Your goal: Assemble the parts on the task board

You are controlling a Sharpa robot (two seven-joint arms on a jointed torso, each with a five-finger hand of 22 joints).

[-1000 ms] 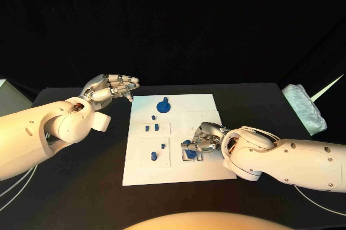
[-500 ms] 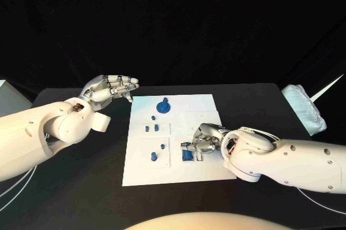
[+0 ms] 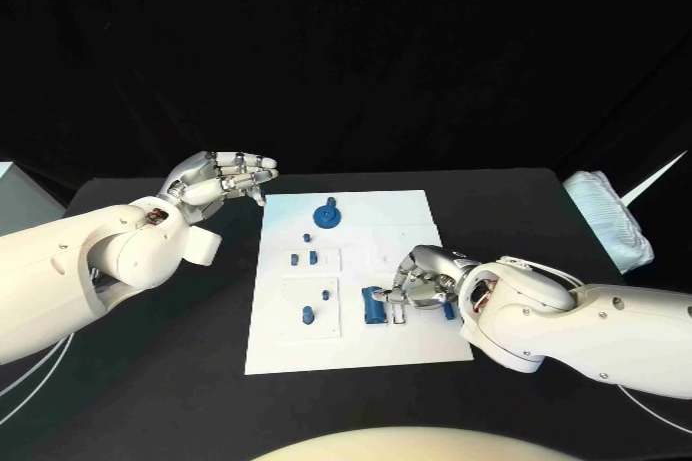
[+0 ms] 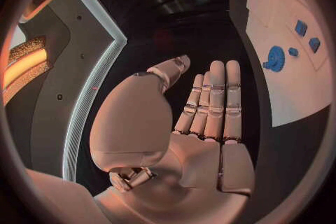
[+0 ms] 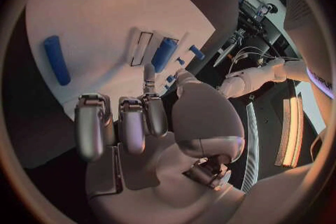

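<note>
We judged the small blue parts on the task board (image 3: 289, 346) to be light, rigid plastic pieces, likely smooth and apt to slip or tip, so each would be best taken by its long sides with a fingertip pinch rather than a full grasp.

The right hand (image 3: 423, 281) sat low over the board's near right portion, its fingers curled downward. Just beside its fingertips, on the side toward the board's middle, lay a blue cylinder (image 3: 375, 307), and a second blue piece (image 3: 449, 308) showed close against the hand's other side. In the head view we could not tell whether the fingers pinched either piece or merely touched the board beside them. In the right wrist view the fingers (image 5: 133, 123) hung curled with no part between them, and a blue bar (image 5: 56, 59) and a blue peg (image 5: 164, 54) lay on the board ahead of them.

The left hand (image 3: 224, 179) hovered off the board's far left corner, holding nothing, fingers (image 4: 213, 98) loosely extended and close together. Just beyond it on the board lay a blue gear (image 3: 329, 215).
</note>
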